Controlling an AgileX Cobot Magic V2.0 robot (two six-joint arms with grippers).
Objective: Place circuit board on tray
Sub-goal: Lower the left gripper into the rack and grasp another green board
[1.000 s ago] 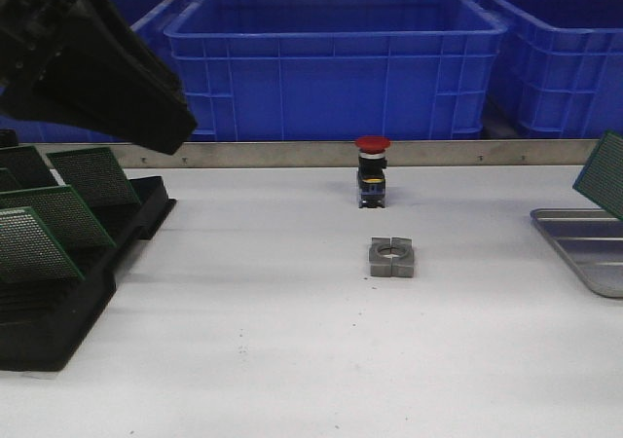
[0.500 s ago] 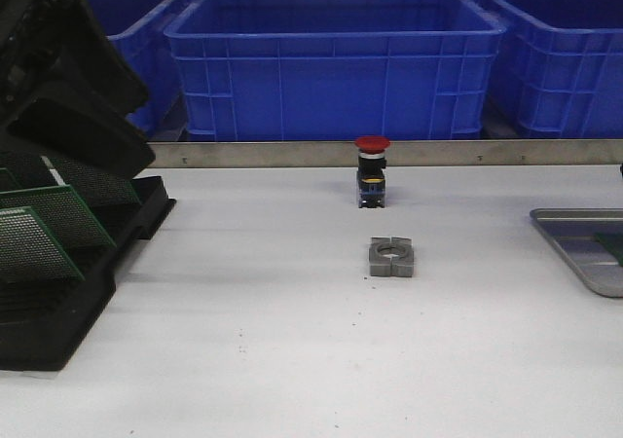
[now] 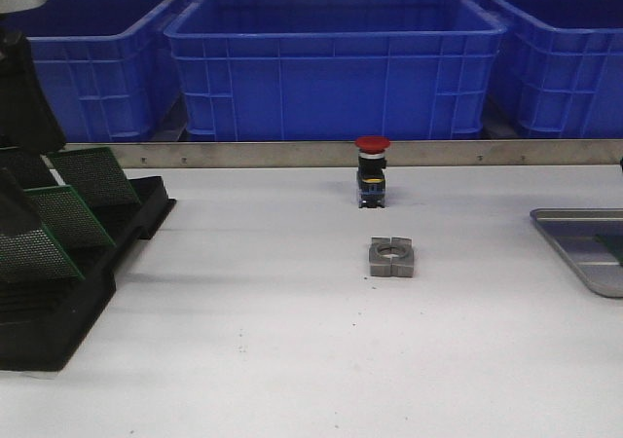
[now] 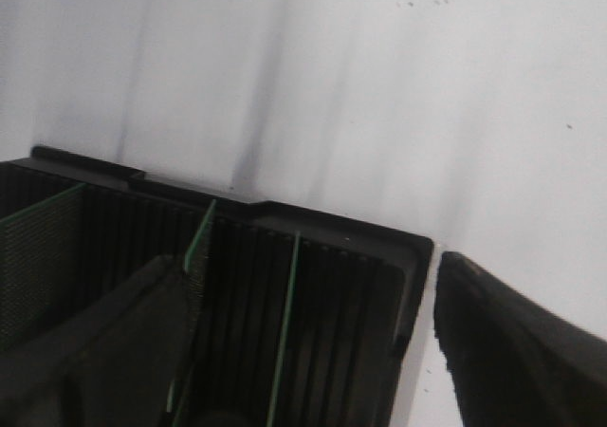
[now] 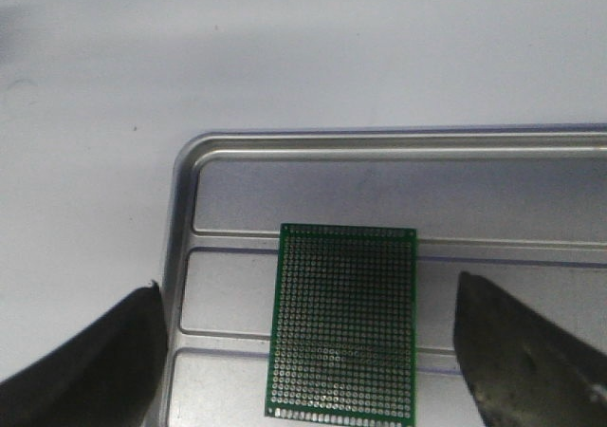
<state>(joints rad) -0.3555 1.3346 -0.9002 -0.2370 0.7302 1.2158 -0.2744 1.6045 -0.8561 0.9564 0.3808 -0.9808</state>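
Note:
In the right wrist view a green circuit board lies flat on the ridged floor of the silver tray, near its corner. My right gripper is open above it, with one finger on each side, and touches nothing. In the front view only the tray's corner shows at the right edge. My left gripper is open over the black slotted rack, where more green boards stand on edge. One finger is beside a board. The left arm shows at the far left.
The black rack with several leaning green boards stands at the front left. A red-capped push button and a grey metal block with a hole stand mid-table. Big blue crates line the back behind a metal strip.
The board held in the air at the right edge a second ago now lies on the tray, let go. The left arm has swung left and down over the rack.

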